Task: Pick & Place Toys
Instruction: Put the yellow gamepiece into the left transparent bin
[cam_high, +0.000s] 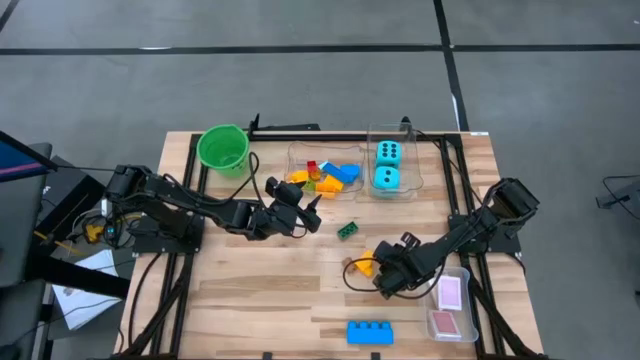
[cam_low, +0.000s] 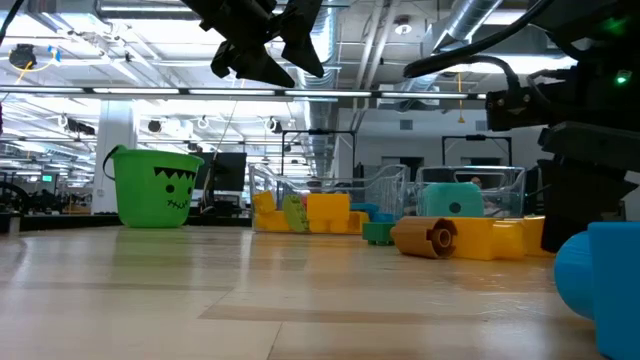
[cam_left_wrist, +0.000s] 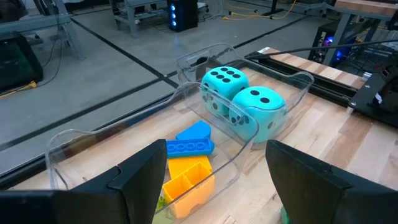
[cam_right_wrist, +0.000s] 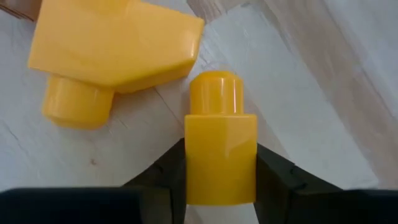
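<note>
Left pincer (cam_high: 312, 211) hovering open, empty, near the block tub (cam_high: 325, 175). Right pincer (cam_right_wrist: 217, 180) clamped on a yellow block (cam_right_wrist: 221, 143) at tabletop (cam_high: 260, 290) level, second yellow block (cam_right_wrist: 112, 53) just beside at 11 o'clock — could get nudged or dragged on lifting; narrow hold, could slip.

Left to right: green bucket (cam_high: 223, 147), contents unseen; block tub with yellow, blue, red, green blocks; dice tub (cam_high: 398, 165) with two cyan dice (cam_high: 387, 166); card tub (cam_high: 452, 305), at 4 o'clock — two pink cards (cam_high: 447, 307).
</note>
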